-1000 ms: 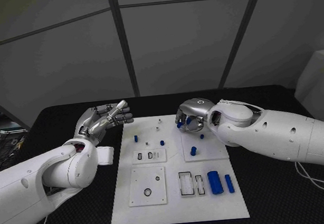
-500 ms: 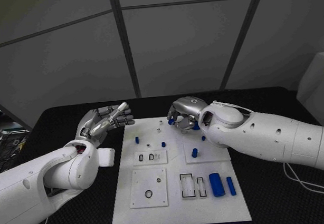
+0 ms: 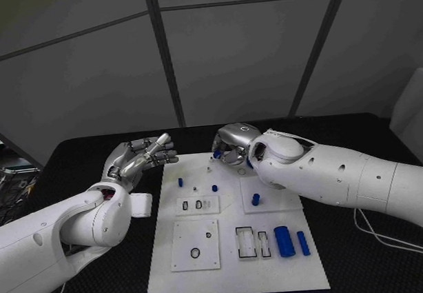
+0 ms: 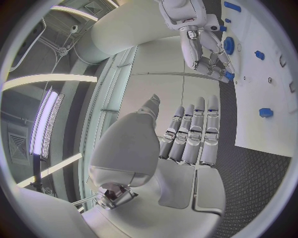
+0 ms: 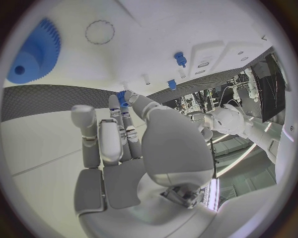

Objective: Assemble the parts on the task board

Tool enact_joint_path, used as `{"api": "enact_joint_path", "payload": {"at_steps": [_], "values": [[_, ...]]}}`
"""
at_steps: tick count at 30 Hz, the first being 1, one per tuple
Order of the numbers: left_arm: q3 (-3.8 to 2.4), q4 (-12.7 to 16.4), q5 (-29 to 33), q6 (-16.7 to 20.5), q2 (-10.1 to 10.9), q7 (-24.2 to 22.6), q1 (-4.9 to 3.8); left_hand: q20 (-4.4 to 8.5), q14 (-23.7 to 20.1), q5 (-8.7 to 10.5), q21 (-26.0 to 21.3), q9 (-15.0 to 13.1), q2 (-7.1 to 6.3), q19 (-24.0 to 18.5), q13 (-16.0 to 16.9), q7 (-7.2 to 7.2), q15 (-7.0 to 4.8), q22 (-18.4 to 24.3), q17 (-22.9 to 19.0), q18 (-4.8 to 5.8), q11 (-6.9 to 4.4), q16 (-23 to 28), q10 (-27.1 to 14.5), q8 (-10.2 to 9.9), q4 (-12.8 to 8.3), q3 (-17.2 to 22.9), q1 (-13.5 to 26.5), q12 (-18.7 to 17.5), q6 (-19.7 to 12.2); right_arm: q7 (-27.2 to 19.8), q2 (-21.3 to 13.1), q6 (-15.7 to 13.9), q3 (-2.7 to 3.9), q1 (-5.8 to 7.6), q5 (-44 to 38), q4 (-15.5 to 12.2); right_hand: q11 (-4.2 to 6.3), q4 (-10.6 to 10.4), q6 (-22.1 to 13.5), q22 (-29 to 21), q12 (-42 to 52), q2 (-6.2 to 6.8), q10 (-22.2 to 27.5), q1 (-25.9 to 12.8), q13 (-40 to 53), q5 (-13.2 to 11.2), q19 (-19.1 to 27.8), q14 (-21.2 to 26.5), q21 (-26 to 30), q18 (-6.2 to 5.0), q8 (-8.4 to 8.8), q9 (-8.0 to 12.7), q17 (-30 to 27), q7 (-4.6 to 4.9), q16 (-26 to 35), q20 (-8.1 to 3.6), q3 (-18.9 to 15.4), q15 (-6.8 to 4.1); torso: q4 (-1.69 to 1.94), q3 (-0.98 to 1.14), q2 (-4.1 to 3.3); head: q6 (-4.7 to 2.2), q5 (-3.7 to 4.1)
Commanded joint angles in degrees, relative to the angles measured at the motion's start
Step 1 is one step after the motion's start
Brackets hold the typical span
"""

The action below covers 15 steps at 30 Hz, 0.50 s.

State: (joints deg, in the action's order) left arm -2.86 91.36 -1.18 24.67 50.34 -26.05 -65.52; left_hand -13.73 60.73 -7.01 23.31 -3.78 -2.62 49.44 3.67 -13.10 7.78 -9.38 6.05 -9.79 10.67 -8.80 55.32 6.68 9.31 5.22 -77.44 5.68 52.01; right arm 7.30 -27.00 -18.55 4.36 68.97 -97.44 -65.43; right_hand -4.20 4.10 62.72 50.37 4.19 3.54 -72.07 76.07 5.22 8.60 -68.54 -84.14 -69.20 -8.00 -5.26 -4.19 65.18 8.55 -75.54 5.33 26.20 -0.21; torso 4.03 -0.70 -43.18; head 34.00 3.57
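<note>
While the right hand (image 3: 234, 146) pinches a small blue part (image 3: 218, 155) in its fingertips above the top edge of the task board (image 3: 237, 265) at centre frame, the left hand (image 3: 138, 158) hangs empty, fingers apart. The part looks light, stiff and slippery; holding it by the sides seems safest.

Left silver many-fingered hand (image 3: 139, 156) raised off the table's left side on its white arm, fingers close together, empty. Right silver many-fingered hand (image 3: 233, 146) reaching in on its white arm, fingers curled around a small blue piece (image 5: 123, 98).
</note>
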Motion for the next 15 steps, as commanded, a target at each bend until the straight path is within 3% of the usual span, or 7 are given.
{"api": "enact_joint_path", "payload": {"at_steps": [1, 15], "values": [[-0.06, 0.2, -0.3, -0.8, -0.1, 0.2, -0.1, -0.11, 0.1, 0.31, 0.3, 0.1, 0.0, 0.4, 0.0, -0.73, 0.12, 0.0, 0.1, -0.62, 0.17, 0.4, 0.1, -0.2, 0.0, -0.3, 0.5, -0.2, 0.1, -0.6, 0.4, 0.0, 0.05, 0.21, 0.0, 0.6, -0.23, -0.3, -0.3, 0.0, -0.2, 0.45, 0.3, 0.0, -0.1, 0.0, 0.1, -2.4, -0.3, 0.79, 0.21, -0.1, 0.0, 0.23, -0.2, 0.3, 0.1, 0.02, 0.0, 0.01, -0.02, -0.07, 0.03], [-0.07, 0.2, -0.3, -0.8, -0.2, 0.4, -0.12, -0.12, 0.0, 0.31, 0.3, 0.1, 0.04, 0.4, 0.0, -0.76, 0.14, 0.0, 0.1, -0.62, 0.19, 0.5, 0.1, -0.3, -0.1, -0.4, 0.5, -0.3, 0.1, -2.0, 3.2, 2.6, 0.02, 0.31, 0.0, 4.0, -0.22, -0.4, -0.2, 0.1, -0.2, 0.54, 0.2, -0.2, -0.1, 0.2, 0.2, -2.3, -0.3, 0.78, 0.2, -0.1, 0.0, 0.2, -0.3, 0.32, 0.2, 0.07, -0.07, 0.08, -0.09, 0.14, -0.33]]}}
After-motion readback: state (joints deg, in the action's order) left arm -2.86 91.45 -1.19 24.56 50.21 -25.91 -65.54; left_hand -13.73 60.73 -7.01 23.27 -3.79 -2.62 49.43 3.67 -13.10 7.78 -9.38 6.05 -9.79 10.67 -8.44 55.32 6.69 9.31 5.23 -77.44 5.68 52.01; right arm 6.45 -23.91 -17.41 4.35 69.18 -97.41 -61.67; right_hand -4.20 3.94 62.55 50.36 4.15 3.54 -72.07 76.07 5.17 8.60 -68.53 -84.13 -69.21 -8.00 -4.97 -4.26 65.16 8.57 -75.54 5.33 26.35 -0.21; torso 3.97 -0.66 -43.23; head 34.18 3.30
